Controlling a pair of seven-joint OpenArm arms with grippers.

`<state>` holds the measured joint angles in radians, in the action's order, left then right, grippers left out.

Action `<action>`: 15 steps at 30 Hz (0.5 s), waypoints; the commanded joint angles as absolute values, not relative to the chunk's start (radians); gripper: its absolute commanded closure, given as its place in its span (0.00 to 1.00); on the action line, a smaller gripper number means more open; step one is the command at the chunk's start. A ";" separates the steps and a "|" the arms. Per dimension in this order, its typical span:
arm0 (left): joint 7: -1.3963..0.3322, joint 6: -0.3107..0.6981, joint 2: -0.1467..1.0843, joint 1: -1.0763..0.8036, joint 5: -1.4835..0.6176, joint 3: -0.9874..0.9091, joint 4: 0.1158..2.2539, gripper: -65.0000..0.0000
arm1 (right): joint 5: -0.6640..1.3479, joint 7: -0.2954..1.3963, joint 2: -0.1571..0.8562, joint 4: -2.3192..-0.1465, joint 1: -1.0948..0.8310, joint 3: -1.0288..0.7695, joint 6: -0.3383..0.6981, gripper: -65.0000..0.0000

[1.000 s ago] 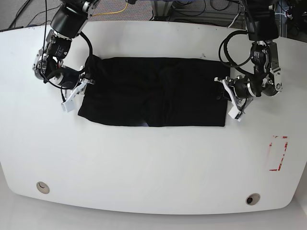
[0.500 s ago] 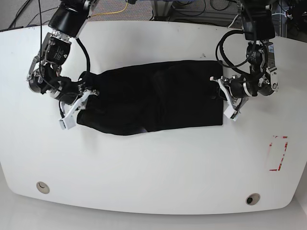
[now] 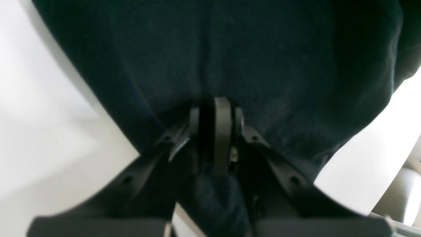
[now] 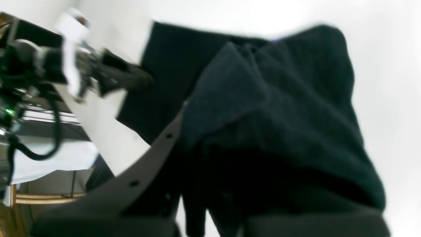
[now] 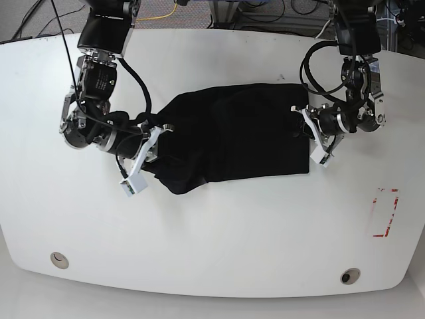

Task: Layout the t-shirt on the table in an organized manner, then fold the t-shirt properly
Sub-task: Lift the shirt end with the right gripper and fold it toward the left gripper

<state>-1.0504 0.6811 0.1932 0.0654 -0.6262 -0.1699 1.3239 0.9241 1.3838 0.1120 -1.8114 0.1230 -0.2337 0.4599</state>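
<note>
The right gripper [image 5: 147, 143] lifts its end of the shirt [image 5: 232, 129] inward above the table [image 5: 219, 226], jaws clamped on cloth, so that end bunches where a second ago it lay flat. The left gripper [image 5: 311, 129] stays put, pinching the opposite hem. The crosswise fold looks underway; the shirt sits mid-table.

A robotics lab: two black cabled arms [image 5: 99, 80] work over a white bench [image 5: 219, 226] marked with a red tape rectangle [image 5: 385, 212], with loose cables [image 5: 265, 13] and equipment frames behind its far edge.
</note>
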 commanded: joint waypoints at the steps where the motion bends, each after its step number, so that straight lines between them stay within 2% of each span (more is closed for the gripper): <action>1: -1.076 0.674 0.202 0.059 -0.598 -0.171 1.331 0.94 | 0.955 1.360 0.108 -1.850 0.159 -0.180 0.461 1.00; 15: -1.076 0.674 0.202 0.058 -0.598 -0.130 1.331 0.94 | 0.947 1.360 0.079 -1.874 0.260 0.094 0.461 1.00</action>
